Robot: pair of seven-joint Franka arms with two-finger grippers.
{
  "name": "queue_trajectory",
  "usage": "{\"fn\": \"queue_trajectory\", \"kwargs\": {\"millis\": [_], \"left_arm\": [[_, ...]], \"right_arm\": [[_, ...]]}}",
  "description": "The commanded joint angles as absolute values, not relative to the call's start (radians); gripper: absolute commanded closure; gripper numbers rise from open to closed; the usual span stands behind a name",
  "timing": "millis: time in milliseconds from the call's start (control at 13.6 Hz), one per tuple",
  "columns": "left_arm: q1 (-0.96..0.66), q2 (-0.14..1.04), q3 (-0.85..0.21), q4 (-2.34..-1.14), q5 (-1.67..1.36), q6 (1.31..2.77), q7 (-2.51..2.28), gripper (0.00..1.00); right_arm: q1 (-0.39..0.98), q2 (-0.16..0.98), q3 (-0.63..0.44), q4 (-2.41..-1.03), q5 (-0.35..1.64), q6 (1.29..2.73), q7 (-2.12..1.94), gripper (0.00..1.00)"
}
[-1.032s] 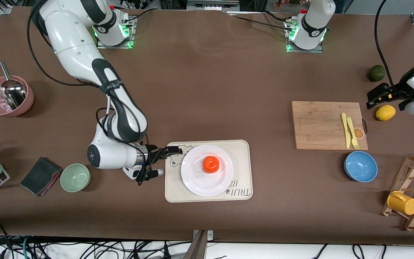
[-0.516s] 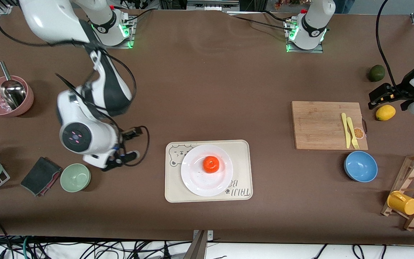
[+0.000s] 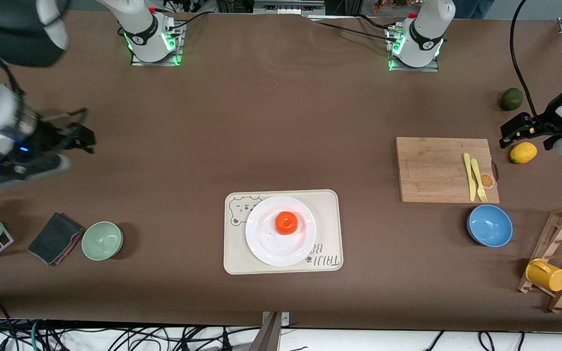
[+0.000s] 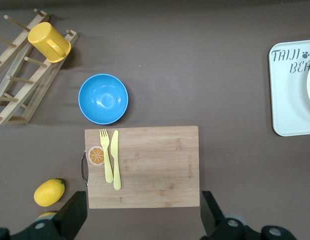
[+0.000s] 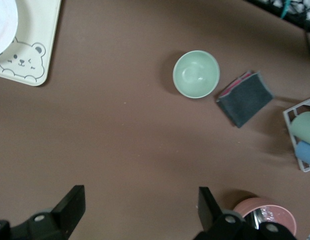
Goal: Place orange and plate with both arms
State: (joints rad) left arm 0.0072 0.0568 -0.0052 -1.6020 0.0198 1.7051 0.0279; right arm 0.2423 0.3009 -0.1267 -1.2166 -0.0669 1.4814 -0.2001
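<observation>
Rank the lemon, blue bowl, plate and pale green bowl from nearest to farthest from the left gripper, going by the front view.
From the open left gripper, at its own end of the table:
1. Lemon, just beside it.
2. Blue bowl, nearer the camera.
3. Plate, mid-table on the tray.
4. Pale green bowl, toward the right arm's end.

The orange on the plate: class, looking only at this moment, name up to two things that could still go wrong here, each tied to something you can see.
1. The orange lies loose on the glossy plate, off its middle; any knock to the tray might roll it off.
2. The open right gripper hangs over bare table near the pink bowl's end; the open left gripper hangs beside the lemon, which a careless move might knock away.
</observation>
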Motion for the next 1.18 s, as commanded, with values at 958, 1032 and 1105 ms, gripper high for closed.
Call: {"fn": "queue_trajectory", "kwargs": {"millis": [958,1032,1105], "left_arm": [[0.014,0.06,-0.014,-1.586,-0.006,1.697,0.028,0.0],[0.014,0.06,-0.014,-1.586,-0.006,1.697,0.028,0.0],[0.014,0.06,-0.014,-1.586,-0.006,1.697,0.026,0.0]], "right_arm": [[-0.002,-0.046,0.019,-1.678,-0.012,1.58,-0.043,0.0],[0.002,-0.046,0.012,-1.678,0.007,1.583,-0.037,0.0],[0.002,-0.046,0.002,-1.678,0.009,1.58,-0.035,0.0]]}}
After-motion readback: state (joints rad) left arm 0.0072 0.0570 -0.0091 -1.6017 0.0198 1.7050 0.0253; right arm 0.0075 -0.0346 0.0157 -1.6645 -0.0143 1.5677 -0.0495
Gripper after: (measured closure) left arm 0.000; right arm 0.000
